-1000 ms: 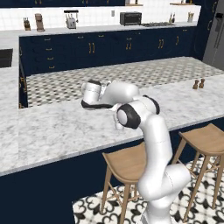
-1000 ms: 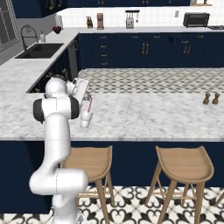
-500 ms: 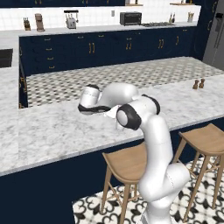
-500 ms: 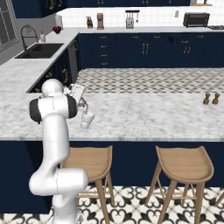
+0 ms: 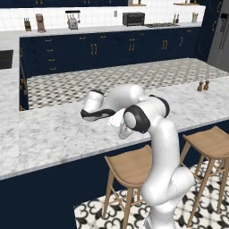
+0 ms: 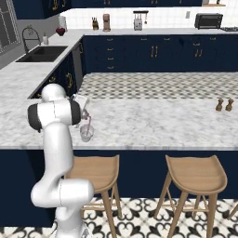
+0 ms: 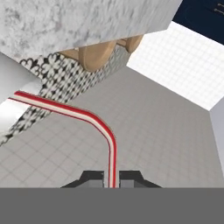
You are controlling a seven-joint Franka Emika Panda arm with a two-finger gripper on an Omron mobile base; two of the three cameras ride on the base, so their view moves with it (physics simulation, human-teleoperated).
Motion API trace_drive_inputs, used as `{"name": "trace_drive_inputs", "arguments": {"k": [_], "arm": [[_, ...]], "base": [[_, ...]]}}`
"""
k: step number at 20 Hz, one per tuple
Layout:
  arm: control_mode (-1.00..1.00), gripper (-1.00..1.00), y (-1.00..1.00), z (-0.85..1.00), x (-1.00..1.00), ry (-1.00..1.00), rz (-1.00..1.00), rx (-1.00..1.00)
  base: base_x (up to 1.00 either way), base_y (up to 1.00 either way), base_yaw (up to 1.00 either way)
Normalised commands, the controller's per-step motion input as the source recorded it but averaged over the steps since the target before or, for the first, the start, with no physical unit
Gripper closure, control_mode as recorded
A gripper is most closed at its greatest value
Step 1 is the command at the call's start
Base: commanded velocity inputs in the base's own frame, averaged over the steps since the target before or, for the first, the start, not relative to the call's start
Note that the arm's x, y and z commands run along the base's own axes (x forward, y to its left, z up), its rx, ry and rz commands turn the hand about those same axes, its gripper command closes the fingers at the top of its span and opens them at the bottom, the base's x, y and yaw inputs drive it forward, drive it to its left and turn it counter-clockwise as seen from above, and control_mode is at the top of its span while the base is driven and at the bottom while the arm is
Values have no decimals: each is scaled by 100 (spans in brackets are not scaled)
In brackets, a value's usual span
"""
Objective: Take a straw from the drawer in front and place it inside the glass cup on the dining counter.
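Swinging lower since the earlier frames, the arm now reaches out flat over the counter point(image 6: 153, 122), hand tipped down toward the cup point(image 6: 86, 134). That tumbler stands near the counter's front edge, at about 5 o'clock from the hand in the right base view. In the hand view the gripper point(image 7: 112, 178) is clamped on the straw point(image 7: 83, 114), whose far end runs to 10 o'clock into the cup point(image 7: 13, 94). Holding it from above likely lets the straw slide in before release.
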Motion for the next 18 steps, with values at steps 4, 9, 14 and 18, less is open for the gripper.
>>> {"name": "trace_drive_inputs", "arguments": {"k": [4,9,14,18], "arm": [[-100,100,5,-21,8,0,-4,0],[-100,100,40,-5,2,0,0,0],[-100,100,29,-10,0,0,-1,0],[-100,100,1,-26,1,0,-4,-2]], "base": [[0,0,0],[0,0,0],[0,0,0],[0,0,0]]}}
